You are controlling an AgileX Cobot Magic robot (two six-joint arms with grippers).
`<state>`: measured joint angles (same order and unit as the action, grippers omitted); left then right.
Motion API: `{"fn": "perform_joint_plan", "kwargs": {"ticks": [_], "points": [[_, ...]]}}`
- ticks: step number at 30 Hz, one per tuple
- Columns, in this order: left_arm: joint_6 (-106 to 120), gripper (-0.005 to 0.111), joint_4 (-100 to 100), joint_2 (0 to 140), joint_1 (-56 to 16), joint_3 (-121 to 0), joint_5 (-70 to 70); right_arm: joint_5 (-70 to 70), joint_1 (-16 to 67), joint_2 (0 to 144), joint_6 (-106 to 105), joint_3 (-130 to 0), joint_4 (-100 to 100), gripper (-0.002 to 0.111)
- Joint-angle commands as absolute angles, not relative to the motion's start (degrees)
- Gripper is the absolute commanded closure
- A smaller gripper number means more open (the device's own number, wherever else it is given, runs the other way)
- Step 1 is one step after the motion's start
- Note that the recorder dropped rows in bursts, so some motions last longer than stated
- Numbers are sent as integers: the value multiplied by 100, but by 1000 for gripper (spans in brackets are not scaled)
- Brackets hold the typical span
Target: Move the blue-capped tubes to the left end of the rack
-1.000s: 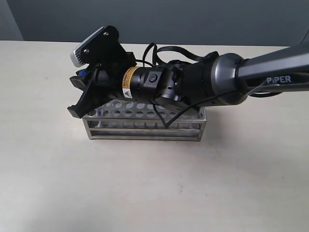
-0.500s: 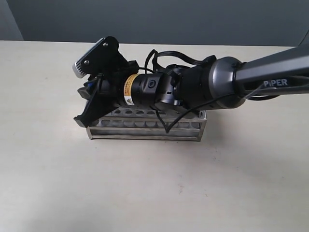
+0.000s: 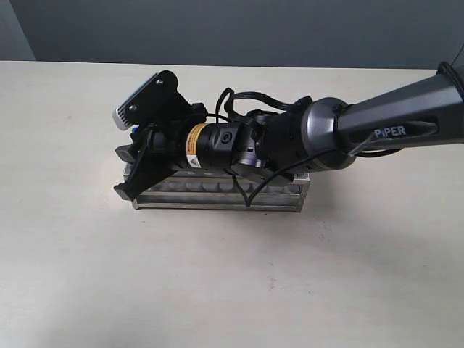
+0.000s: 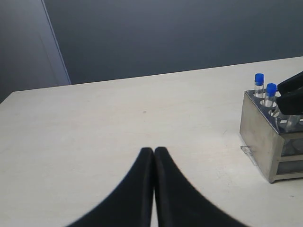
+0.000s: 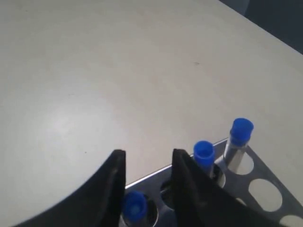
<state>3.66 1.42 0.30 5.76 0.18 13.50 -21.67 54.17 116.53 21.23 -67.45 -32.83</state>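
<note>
Right wrist view has the right gripper [image 5: 147,161] straddling an upright blue-capped tube [image 5: 134,204] seated at the left end of the rack [image 3: 217,201], jaws parted slightly wider than its cap, while the left gripper [image 4: 154,150], jaws pressed together, sits well apart.
</note>
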Motion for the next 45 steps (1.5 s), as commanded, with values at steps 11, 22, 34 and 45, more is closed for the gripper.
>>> {"fn": "perform_joint_plan", "kwargs": {"ticks": [11,22,34,45], "points": [[363,106,135,0,552,0,1331,-1056,5033,9918,1949,-6711,-3293,108],[363,106,135,0,552,0,1331,-308,2164,6045,1960,-3878,-2808,108],[363,106,135,0,552,0,1331,462,1721,3825,1960,-1964,-1837,108],[363,106,135,0,552,0,1331,441,1751,3787,1960,-1964,-1837,108]]}}
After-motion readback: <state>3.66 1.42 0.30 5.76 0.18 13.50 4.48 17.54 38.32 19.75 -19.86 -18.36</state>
